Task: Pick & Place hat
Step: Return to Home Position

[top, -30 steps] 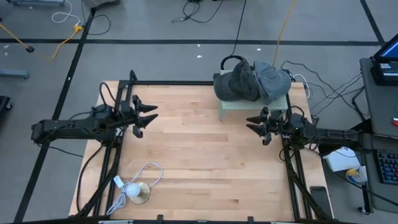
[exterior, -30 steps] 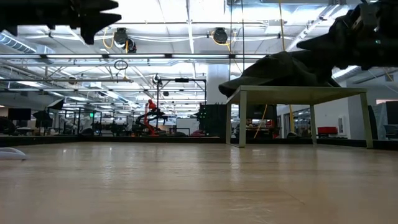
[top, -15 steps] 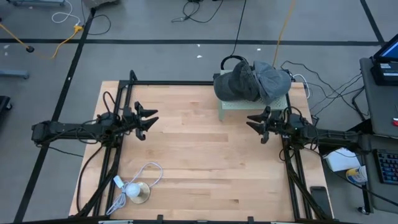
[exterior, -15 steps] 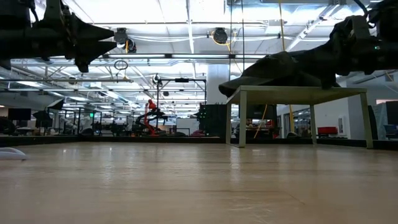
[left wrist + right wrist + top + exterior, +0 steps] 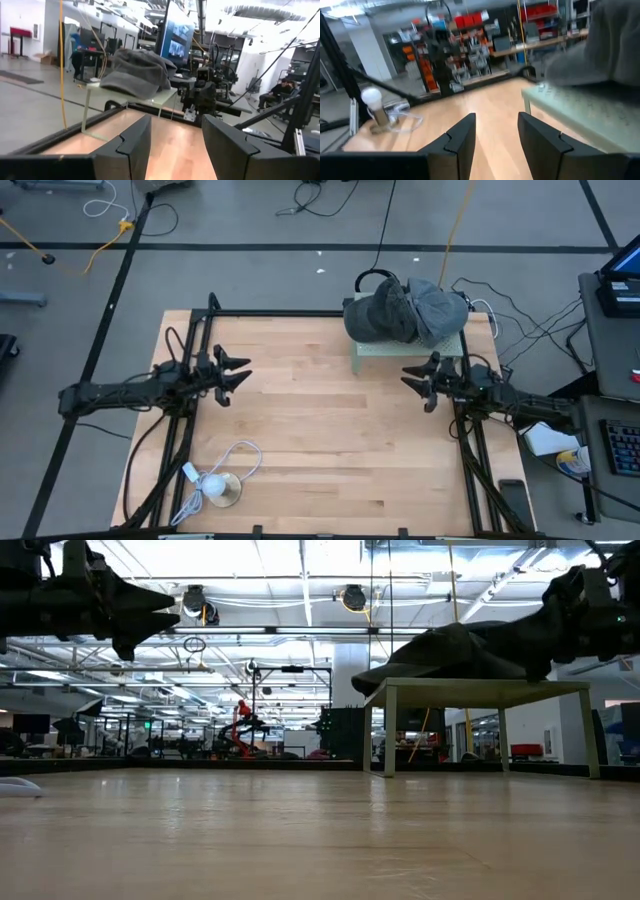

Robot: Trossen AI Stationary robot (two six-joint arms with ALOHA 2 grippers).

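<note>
Caps (image 5: 405, 310) lie heaped on the shelf (image 5: 390, 350) at the worktop's (image 5: 320, 430) far right; left gripper (image 5: 243, 375) and right gripper (image 5: 410, 382) hang open, empty; we judge caps soft, light, best pinched at the brim.

Tabletop (image 5: 320, 430): pale wood planks, smooth, with a slight sheen under the lights.
Caps (image 5: 405, 312): soft grey cloth, matt, creased.
Shelf (image 5: 385, 350): pale green top, matt, faintly speckled; material unclear.
Left gripper (image 5: 243, 373) fingers (image 5: 134, 145): dark, matt, plastic-looking, hard-edged.
Table frame (image 5: 290, 313): black metal bars.
</note>
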